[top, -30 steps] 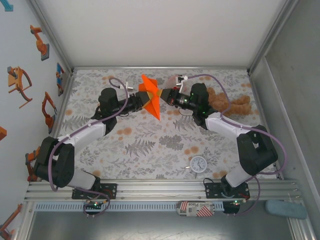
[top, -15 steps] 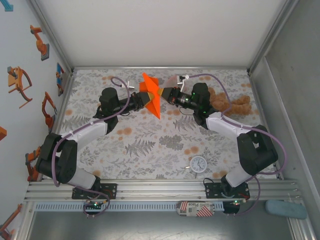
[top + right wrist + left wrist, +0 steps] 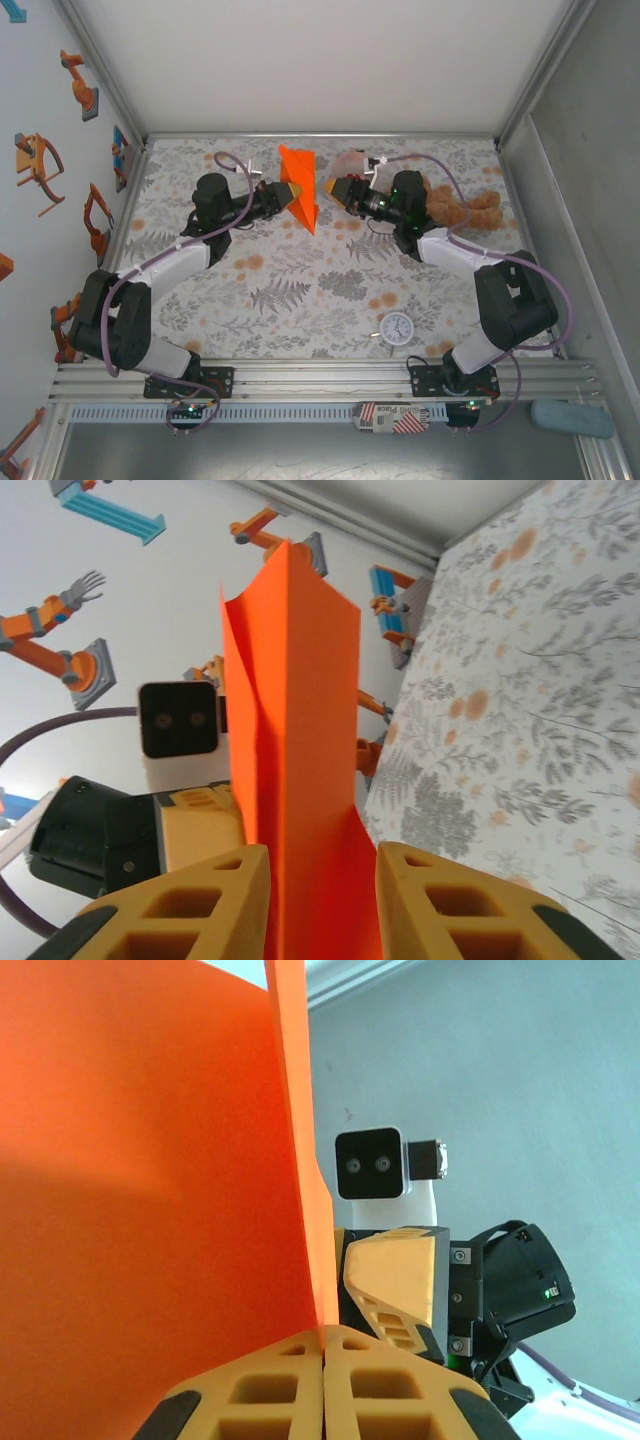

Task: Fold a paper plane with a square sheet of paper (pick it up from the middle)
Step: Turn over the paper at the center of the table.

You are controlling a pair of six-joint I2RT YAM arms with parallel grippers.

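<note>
Handover of paper from right gripper (image 3: 335, 188) to left gripper (image 3: 289, 194)

Left jaws, parted 1 second ago, are now pressed together on the edge of the bright orange folded sheet of paper (image 3: 150, 1210). The left wrist view shows the 2 yellow fingers (image 3: 250, 1390) meeting, with the sheet caught in the seam between them.

Right jaws, clamped on the same sheet 1 second ago, now stand spread. In the right wrist view the paper rises beyond the gap between the fingers (image 3: 190, 900). From above, the right gripper has drawn back slightly and sits just beside the paper, apart from it.

The sheet stands upright as a narrow wedge over the far middle of the floral-patterned table (image 3: 300, 290), its point toward the near side. Whether that point touches the table I cannot tell. A brown teddy bear (image 3: 468, 210) lies behind the right arm.

My reading is that the regrasp is complete and 1 gripper alone carries the paper. That frees the right for the next crease, though the plane looks nearly finished.
</note>
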